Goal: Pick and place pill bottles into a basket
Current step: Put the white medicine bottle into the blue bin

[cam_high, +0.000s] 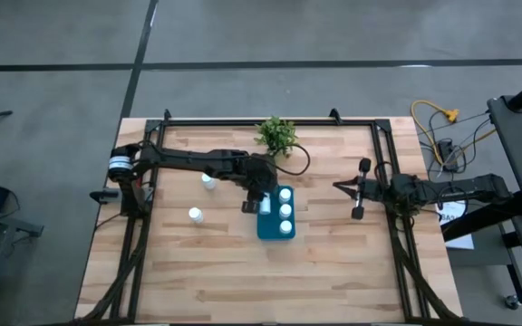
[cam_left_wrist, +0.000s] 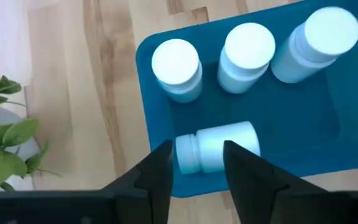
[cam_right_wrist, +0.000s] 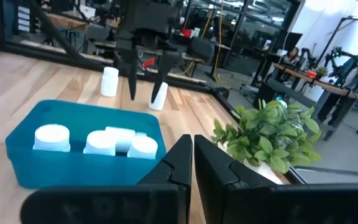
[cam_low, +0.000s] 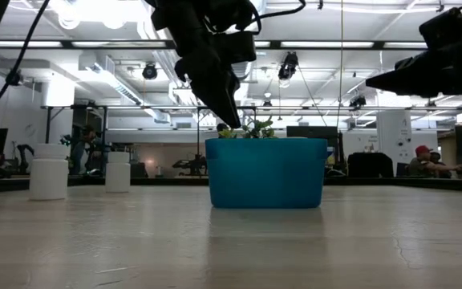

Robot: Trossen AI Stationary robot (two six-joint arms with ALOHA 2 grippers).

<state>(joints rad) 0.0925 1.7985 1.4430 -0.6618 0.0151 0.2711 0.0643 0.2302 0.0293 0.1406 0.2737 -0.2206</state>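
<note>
**A:** Start on the left side of the table. What do you have there?

**B:** You've got two pill bottles standing upright on the wood, clear of everything else: one nearer the front and one farther back, just beside the left arm's forearm. In the low view they show as two white cylinders left of the bin.

**A:** And the left gripper?

**B:** Your left gripper hangs over the far-left corner of the basket. Its fingers stand parted, with a gap on either side of a bottle lying on its side on the basket floor below them. You can see they aren't pressing it; nothing is held.

**A:** What else sits in the basket?

**B:** Three more bottles, upright in a row along the right wall: one, the next and a third. So four are in the teal bin and two are out on the table.

**A:** Moving right?

**B:** Behind the basket is a small potted plant near the table's back rail. Further right, well apart from the basket, your right gripper waits with its fingers pressed together, empty, pointing toward the bin.
</note>
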